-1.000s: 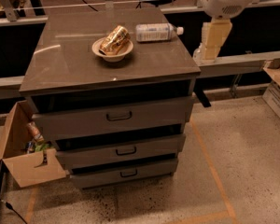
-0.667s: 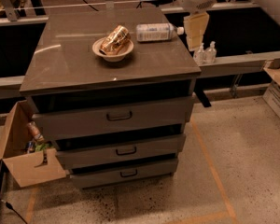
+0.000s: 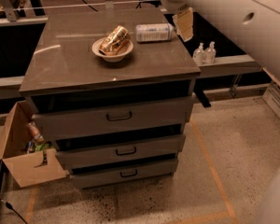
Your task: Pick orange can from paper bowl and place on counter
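One can [image 3: 114, 38] lies tilted in the bowl [image 3: 113, 58] on the counter [image 3: 70, 64] — not yet picked. My gripper [image 3: 184, 24] hangs beside the bottle [image 3: 154, 32], empty — how open, I cannot tell. Next I must reach left and down.

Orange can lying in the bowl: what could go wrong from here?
The gripper hangs at the back right edge of the counter, beside the clear bottle, which lies between it and the paper bowl; a direct approach might knock the bottle. The orange can lies tilted across the bowl, so it may roll or slip. The bowl might lift with it.
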You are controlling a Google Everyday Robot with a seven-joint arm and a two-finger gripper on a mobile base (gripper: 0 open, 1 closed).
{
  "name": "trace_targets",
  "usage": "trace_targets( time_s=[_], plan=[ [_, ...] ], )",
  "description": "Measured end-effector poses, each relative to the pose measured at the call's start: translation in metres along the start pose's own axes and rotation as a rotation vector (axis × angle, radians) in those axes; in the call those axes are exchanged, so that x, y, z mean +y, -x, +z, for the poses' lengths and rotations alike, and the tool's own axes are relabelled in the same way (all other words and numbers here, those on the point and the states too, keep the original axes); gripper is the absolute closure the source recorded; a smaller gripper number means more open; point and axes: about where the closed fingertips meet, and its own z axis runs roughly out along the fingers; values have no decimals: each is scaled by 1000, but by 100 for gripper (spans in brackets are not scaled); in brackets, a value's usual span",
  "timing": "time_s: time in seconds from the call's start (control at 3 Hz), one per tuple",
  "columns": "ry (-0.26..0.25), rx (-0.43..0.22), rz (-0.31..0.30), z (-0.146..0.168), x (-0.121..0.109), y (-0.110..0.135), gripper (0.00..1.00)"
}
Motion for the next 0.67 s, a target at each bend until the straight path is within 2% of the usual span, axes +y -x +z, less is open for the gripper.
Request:
trace_targets(
  time_s=[0.33, 0.67],
  plan=[
    [0, 6, -4, 2, -1, -1, 0],
    [-36, -2, -1, 8, -4, 4, 0]
  ],
)
